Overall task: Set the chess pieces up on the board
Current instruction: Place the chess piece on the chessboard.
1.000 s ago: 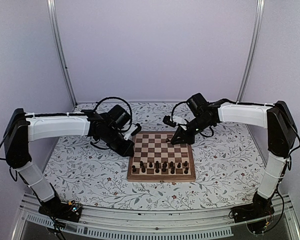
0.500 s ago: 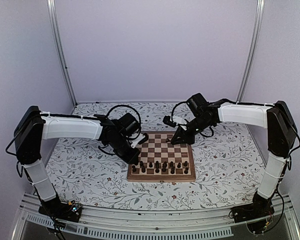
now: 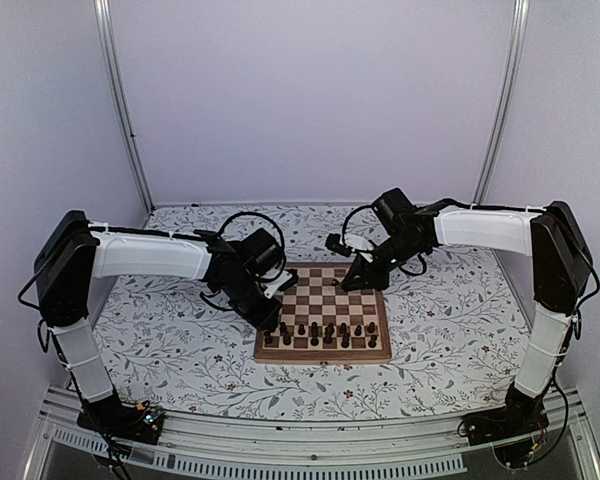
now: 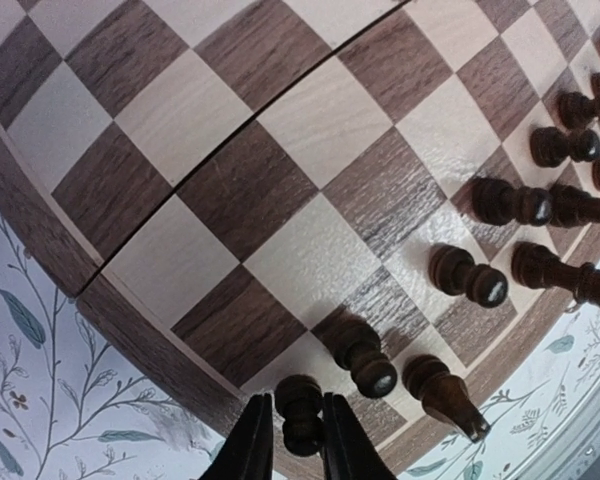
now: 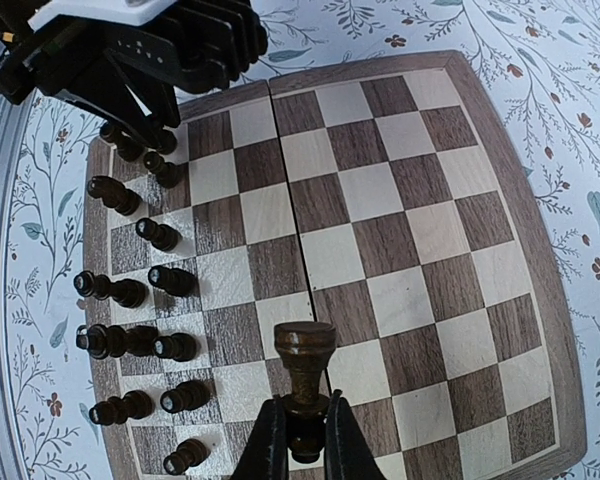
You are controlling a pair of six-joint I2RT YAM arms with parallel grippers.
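In the top view the pieces [image 3: 320,333] are too small to tell apart, and the left gripper [image 3: 271,318] covers the board's [image 3: 330,295] left edge just behind the near-left corner. The left wrist view cuts off the fingers low in the picture. They flank the piece just behind the corner piece [image 4: 298,388] so closely that I cannot tell if they grip it or stand just clear. That piece stands upright on the last square but one beside the border. The board lies mid-table [image 3: 450,330] on a floral cover, with pale lilac walls [image 3: 310,100] and two metal poles [image 3: 120,100] behind. The other pieces stand in two rows along the board's near edge. The left arm reaches in low from the left, its wrist bent down near that corner. The right arm stretches across from the right, and the right gripper [image 5: 303,400] is clamped on a flat-topped piece [image 5: 303,345], held over the board's far side. Its base does not touch a square.
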